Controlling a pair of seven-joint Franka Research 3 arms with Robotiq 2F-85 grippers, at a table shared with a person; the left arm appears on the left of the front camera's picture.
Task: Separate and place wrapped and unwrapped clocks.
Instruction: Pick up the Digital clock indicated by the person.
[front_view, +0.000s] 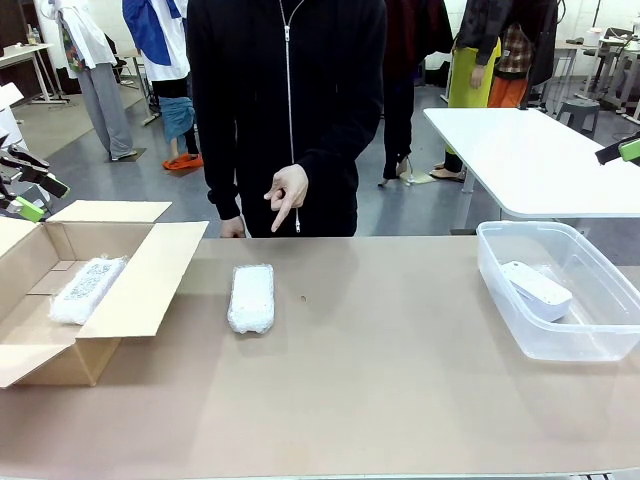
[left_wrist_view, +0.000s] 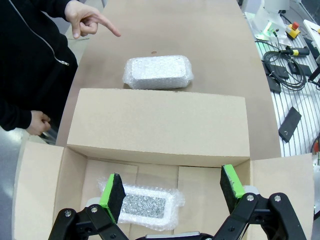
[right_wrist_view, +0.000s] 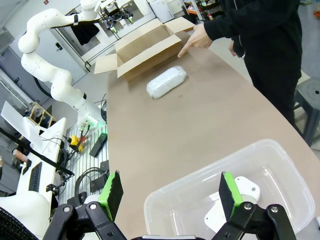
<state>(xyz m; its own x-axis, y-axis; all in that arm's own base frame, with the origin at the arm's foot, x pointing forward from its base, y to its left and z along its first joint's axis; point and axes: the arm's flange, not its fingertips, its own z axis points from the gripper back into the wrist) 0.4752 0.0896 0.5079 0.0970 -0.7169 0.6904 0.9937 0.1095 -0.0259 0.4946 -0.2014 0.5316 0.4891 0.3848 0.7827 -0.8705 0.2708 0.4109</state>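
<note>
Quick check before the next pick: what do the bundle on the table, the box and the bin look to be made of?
Wrapped clock on the table: whitish translucent bubble wrap, going by its dimpled surface. Box: brown corrugated cardboard, matte, with folded flaps. Bin: clear, glossy, probably plastic; the bare clock shows through its wall.

arms: white, rounded segments (right_wrist_view: 47, 65) | fingers: black, green pads (left_wrist_view: 112, 192) | person: black zip jacket (front_view: 285, 100)

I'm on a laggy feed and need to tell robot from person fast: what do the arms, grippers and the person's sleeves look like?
The left arm is glossy white with rounded jointed segments. The left gripper and right gripper are black linkage frames with bright green pads on two fingers. The person's pointing hand comes out of a long black sleeve of a zipped black jacket.
</note>
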